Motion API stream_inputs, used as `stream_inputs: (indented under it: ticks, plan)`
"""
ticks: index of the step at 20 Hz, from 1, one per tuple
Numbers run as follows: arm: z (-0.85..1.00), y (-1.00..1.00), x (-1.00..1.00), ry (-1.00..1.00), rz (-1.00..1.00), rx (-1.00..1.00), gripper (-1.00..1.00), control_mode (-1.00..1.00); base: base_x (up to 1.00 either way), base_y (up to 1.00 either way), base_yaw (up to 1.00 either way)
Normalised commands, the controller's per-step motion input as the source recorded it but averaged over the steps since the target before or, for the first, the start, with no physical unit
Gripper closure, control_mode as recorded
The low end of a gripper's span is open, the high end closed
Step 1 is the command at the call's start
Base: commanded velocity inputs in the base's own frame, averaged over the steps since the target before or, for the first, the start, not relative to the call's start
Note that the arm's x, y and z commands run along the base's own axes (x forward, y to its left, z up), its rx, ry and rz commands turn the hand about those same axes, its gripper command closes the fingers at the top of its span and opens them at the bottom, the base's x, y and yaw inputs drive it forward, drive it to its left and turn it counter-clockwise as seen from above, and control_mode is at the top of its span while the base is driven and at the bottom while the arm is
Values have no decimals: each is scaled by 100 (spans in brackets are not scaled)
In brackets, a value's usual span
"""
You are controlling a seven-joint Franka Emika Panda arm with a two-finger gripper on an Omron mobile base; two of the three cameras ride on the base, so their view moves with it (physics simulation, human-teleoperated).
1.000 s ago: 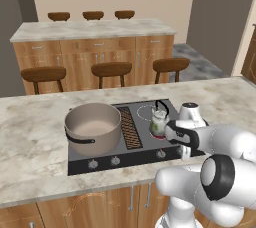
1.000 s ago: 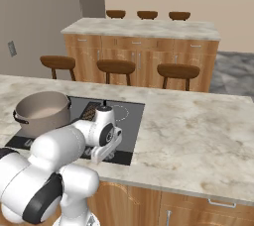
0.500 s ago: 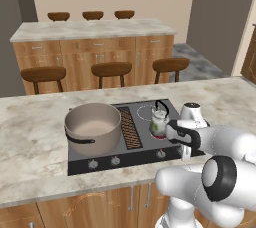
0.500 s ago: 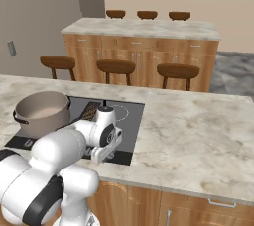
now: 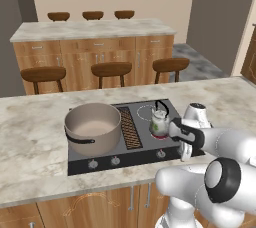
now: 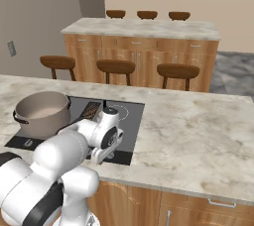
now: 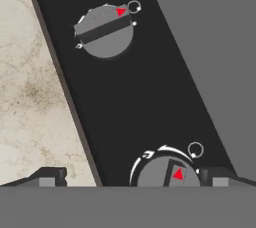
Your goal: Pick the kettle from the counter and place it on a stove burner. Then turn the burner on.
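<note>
Here the gripper [image 7: 132, 178] points down at the cooktop's [image 7: 150, 97] front strip, jaws spread wide, one tip over the counter [image 7: 30, 97], the other beside a knob [image 7: 167, 172]. The kettle [image 5: 159, 123] sits on a burner just behind it.

I find no readable words or numbers anywhere; only small red triangle pointers on the two stove knobs, upper knob [image 7: 105, 31] and lower knob [image 7: 167, 171], each beside a white ring mark.
</note>
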Motion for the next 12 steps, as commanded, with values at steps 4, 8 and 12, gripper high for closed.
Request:
stream_inputs:
  ticks: [4,8,12]
  plan:
    - [45,0,0,-9,0,0,-100,-100,0,0,0]
    - [12,0,0,-4,0,0,-100,-100,0,0,0]
    - [94,0,0,-30,0,0,-100,-100,0,0,0]
